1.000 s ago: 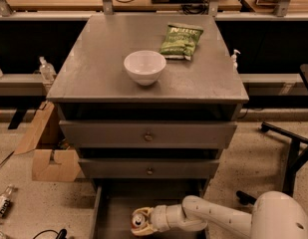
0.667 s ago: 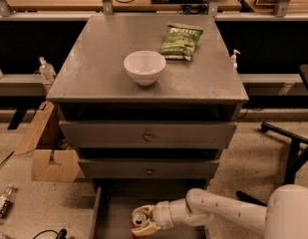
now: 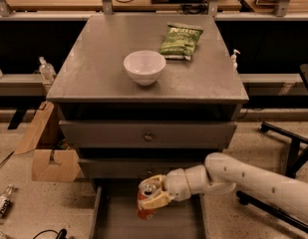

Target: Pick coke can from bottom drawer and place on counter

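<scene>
The coke can point(image 3: 145, 201), red-orange with a silver top, is upright and held well above the flat grey floor of the open bottom drawer point(image 3: 118, 222). My gripper point(image 3: 154, 193) reaches in from the right on a white arm, its cream fingers point(image 3: 159, 199) closed around the can's upper half. The counter point(image 3: 98, 68) is the broad grey top of the cabinet, well above the can.
A white bowl point(image 3: 144, 67) and a green chip bag point(image 3: 181, 40) sit on the counter. Two shut knobbed drawers point(image 3: 147, 135) are above the open one. Cardboard pieces point(image 3: 50, 159) lie on the floor to the left, a chair base point(image 3: 288, 148) to the right.
The can has risen in the gripper, from low in the drawer to just under the middle drawer's front. The arm has lifted with it.
</scene>
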